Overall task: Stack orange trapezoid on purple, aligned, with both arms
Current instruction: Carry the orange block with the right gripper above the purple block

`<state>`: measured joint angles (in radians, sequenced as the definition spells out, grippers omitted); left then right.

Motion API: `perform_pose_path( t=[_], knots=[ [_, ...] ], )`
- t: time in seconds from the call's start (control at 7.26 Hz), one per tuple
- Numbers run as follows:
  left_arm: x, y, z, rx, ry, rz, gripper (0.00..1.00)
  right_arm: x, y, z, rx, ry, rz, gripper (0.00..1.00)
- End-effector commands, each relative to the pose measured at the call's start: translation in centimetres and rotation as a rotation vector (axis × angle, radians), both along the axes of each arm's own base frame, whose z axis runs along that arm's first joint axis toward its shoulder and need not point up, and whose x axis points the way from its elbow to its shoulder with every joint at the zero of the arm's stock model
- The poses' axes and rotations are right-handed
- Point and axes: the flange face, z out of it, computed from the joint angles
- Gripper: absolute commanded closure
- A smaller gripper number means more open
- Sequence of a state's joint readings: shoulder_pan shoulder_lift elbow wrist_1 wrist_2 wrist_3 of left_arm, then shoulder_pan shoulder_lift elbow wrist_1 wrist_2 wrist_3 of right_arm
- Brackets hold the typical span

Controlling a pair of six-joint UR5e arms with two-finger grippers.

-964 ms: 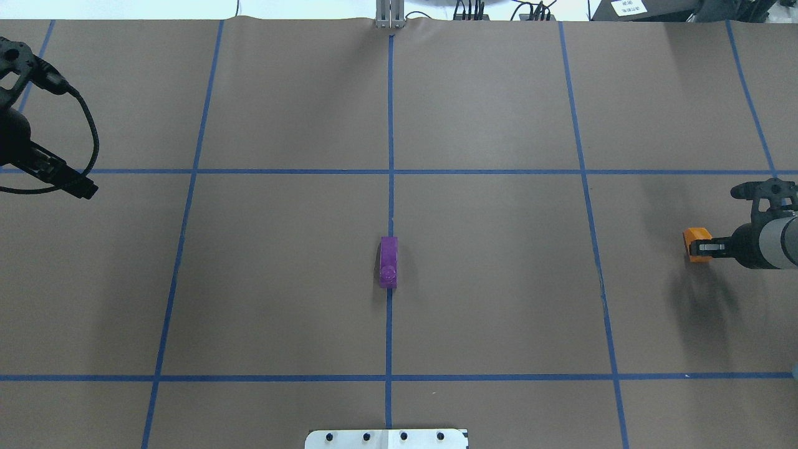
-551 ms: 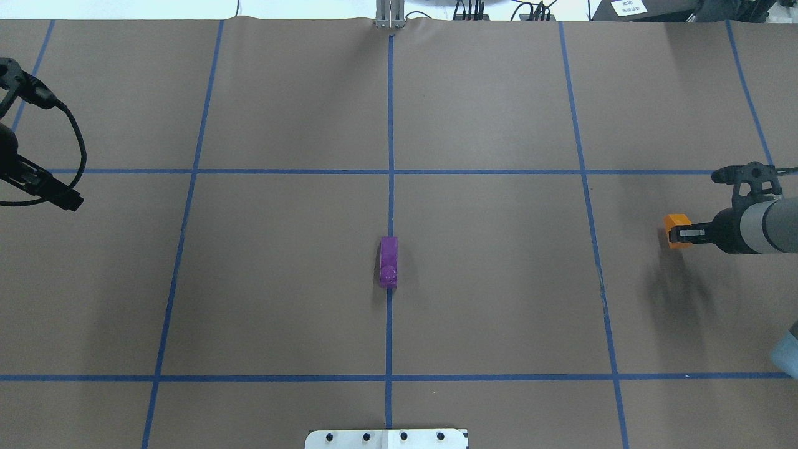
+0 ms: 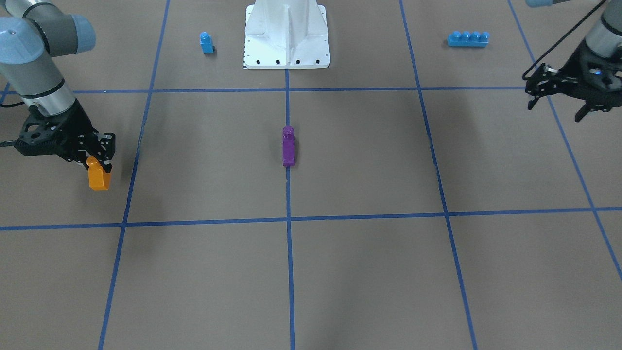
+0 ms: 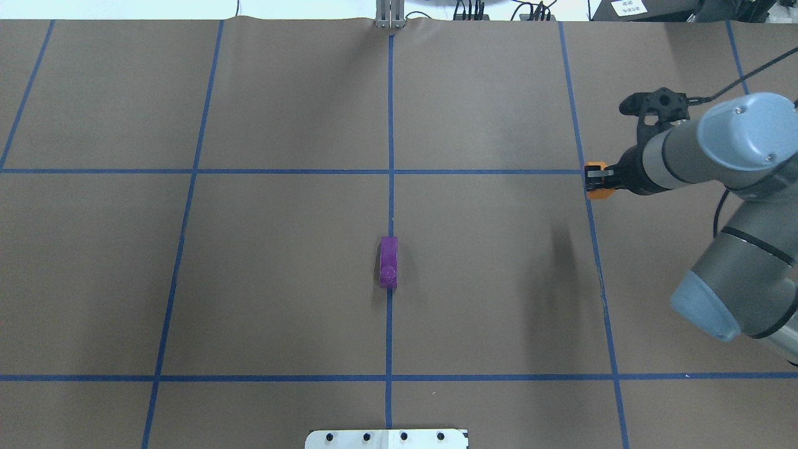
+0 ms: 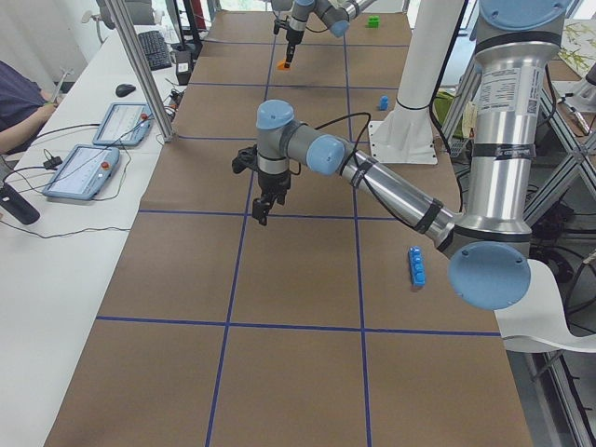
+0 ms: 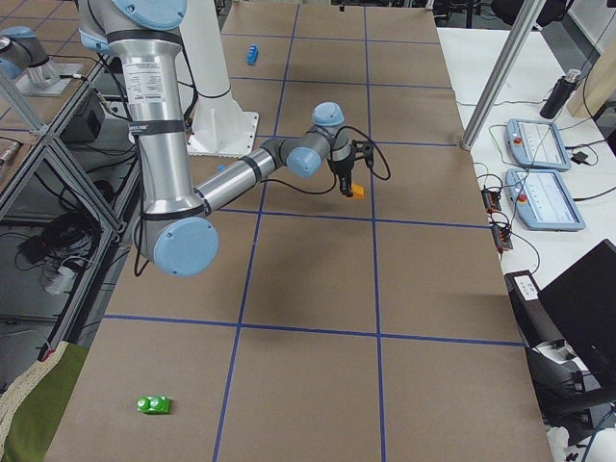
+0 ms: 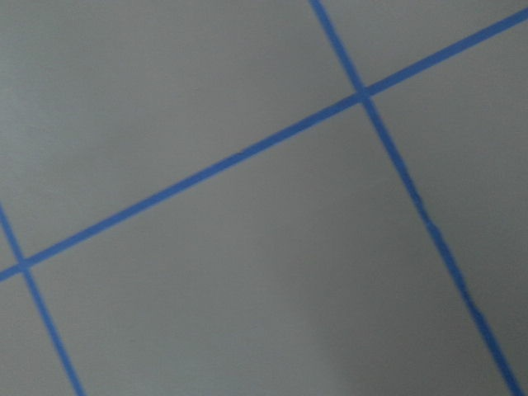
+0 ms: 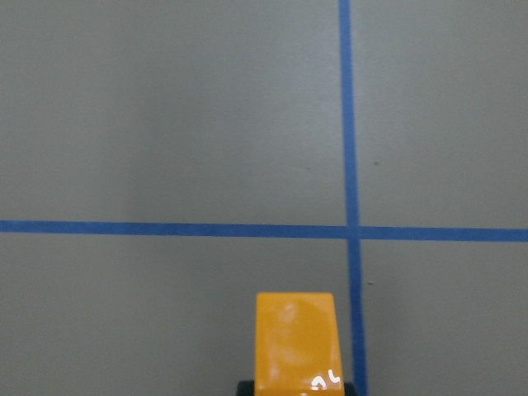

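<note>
One camera looks down from high behind the robot (image 3: pixel 286 29). One faces it across the table (image 3: pixel 388 272). Two look along the table from its ends. Each wrist camera looks down, close, on blue lines (image 7: pixel 247 154); the right one shows the orange block (image 8: pixel 295 340) under the right gripper (image 3: pixel 99 164). High and front views share the purple block (image 4: pixel 388 262).

The surface (image 4: pixel 280 280) is plain brown, ruled into large squares by blue tape lines (image 4: pixel 391 125). The orange trapezoid (image 3: pixel 98 178) is glossy, with a small white mark showing in the right wrist view. The purple block (image 4: pixel 388 262) is a deep, shiny violet. The right arm (image 4: pixel 735 143) and left arm (image 5: pixel 391 191) are grey with light-blue joint caps. The right pincer (image 3: pixel 97 164) and left pincer (image 3: pixel 556 109) are black. The pedestal (image 3: pixel 286 34) is white. The single-stud block (image 3: pixel 207 43) and four-stud brick (image 3: pixel 468 38) are bright blue, and the small brick (image 6: pixel 154 404) is green.
</note>
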<state>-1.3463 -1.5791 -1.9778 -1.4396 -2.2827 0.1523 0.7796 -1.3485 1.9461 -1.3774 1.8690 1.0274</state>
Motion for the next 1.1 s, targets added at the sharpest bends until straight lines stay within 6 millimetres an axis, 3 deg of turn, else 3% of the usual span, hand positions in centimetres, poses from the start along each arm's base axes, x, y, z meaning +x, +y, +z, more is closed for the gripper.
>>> perform_pose_path(
  t=[0.0,0.28,0.41,0.55,0.83,0.96],
  knots=[
    [-8.4,0.7,7.2,0.000,0.085,0.010,0.00,-6.5,1.2,-10.6,-0.030,-0.020,-0.047,1.00],
    [-9.0,1.5,7.6,-0.011,0.079,-0.004,0.00,-13.4,5.8,-16.0,-0.086,-0.084,0.047,1.00],
    [-9.1,1.5,7.6,-0.010,0.079,-0.006,0.00,-16.3,7.3,-16.7,-0.078,-0.076,0.008,1.00],
    [-9.1,1.9,7.8,-0.014,0.079,-0.007,0.00,-19.6,7.8,-18.2,-0.092,-0.073,-0.012,1.00],
    [-9.1,2.3,7.8,-0.013,0.081,-0.007,0.00,-24.9,8.8,-19.2,-0.130,-0.043,-0.019,1.00],
    [-9.1,2.7,7.8,-0.014,0.082,-0.007,0.00,-26.1,9.8,-19.7,-0.125,-0.042,-0.022,1.00]
  ],
)
